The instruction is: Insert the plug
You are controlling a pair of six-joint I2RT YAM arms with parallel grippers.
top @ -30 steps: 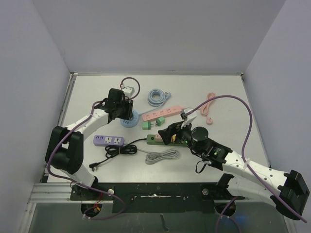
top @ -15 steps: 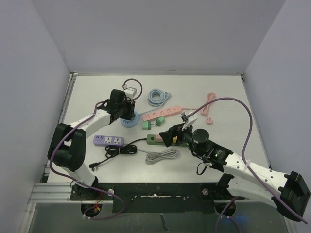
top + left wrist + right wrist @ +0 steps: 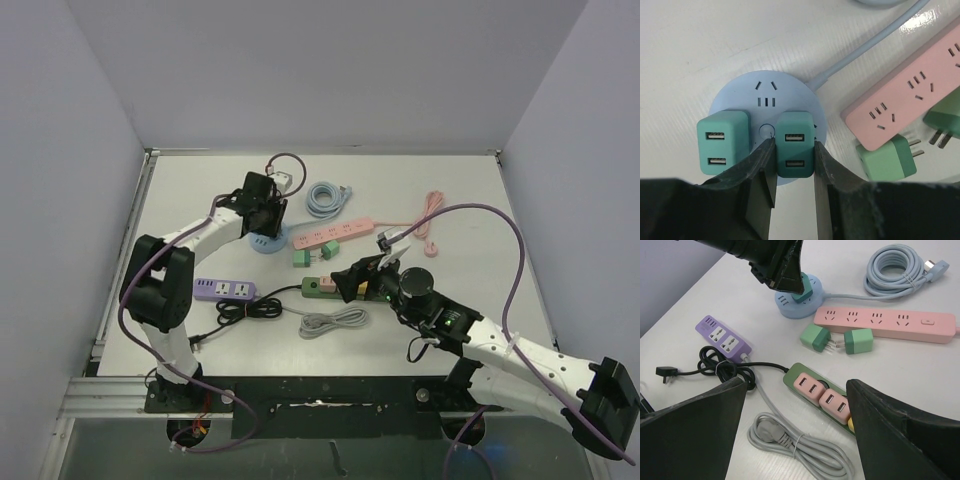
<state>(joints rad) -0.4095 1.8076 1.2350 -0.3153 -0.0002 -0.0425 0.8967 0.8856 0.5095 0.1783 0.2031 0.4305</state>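
My left gripper [image 3: 794,167] is shut on a teal USB plug [image 3: 795,144] that sits on the round blue socket hub [image 3: 735,97]. A second teal plug [image 3: 722,141] sits in the hub beside it. In the top view the left gripper [image 3: 261,205] is over the hub [image 3: 262,242] at the back left. My right gripper [image 3: 797,405] is open and empty above the green power strip [image 3: 799,371], which holds two pink plugs [image 3: 810,385]. In the top view the right gripper [image 3: 352,277] hovers over that strip [image 3: 318,288].
A pink power strip [image 3: 332,234] with two loose green plugs [image 3: 301,258] lies mid-table. A purple strip [image 3: 224,290] with a black cable [image 3: 247,308] is at the left. A grey coiled cable [image 3: 333,322] lies near the front, a blue coil [image 3: 325,199] and a pink cable [image 3: 431,215] at the back.
My left gripper has moved right and toward the back over the round hub. My right arm has shifted slightly.
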